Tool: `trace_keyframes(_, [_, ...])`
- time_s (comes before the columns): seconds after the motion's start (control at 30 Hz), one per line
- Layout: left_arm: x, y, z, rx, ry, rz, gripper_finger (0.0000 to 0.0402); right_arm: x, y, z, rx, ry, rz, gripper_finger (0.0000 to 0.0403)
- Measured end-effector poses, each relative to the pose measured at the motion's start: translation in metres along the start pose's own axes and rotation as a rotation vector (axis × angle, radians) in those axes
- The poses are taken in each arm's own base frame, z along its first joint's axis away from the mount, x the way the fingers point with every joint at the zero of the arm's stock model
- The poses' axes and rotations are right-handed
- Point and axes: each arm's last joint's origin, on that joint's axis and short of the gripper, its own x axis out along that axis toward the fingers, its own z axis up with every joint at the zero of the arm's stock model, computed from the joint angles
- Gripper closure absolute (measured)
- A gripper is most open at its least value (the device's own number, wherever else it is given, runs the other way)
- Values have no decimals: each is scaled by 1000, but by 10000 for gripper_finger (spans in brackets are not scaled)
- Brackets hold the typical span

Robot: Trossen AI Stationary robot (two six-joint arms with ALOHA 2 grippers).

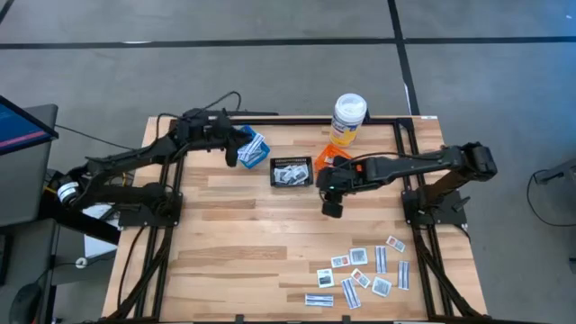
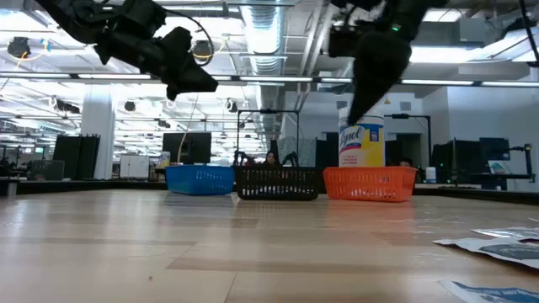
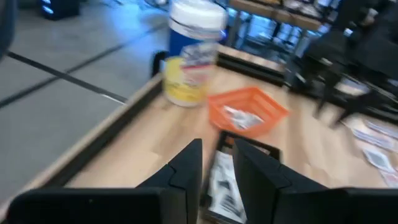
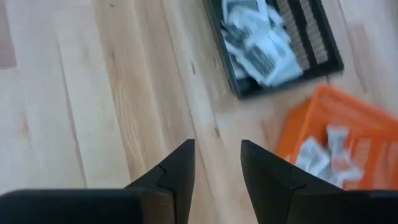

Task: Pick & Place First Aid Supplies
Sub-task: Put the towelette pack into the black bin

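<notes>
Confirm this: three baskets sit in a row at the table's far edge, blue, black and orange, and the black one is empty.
Not quite. The black basket is not empty: white packets lie in it, as the right wrist view and the high view show. The rest holds: the blue basket, black basket and orange basket sit in a row at the far edge.
</notes>
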Motion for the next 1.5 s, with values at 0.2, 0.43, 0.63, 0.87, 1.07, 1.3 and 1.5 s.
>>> trace_keyframes(0.2, [16, -18, -10, 14, 59, -101, 312, 5, 0, -47, 192, 60, 130, 280])
trace_keyframes(0.43, [26, -19, -18, 7, 105, -114, 312, 6, 47, -79, 113, 156, 337, 282])
trace_keyframes(0.63, [31, -17, -23, 0, 127, -111, 312, 15, 88, -103, 177, 356, 380, 282])
trace_keyframes(0.87, [31, -17, -22, 2, 120, -112, 312, 26, 107, -127, 273, 567, 301, 282])
trace_keyframes(1.07, [31, -17, -22, 3, 119, -113, 312, 30, 101, -130, 292, 608, 238, 282])
trace_keyframes(1.3, [31, -17, -22, 3, 119, -113, 312, 17, 89, -125, 311, 596, 244, 282])
trace_keyframes(1.5, [31, -17, -22, 0, 119, -113, 312, 12, 83, -125, 309, 552, 179, 282])
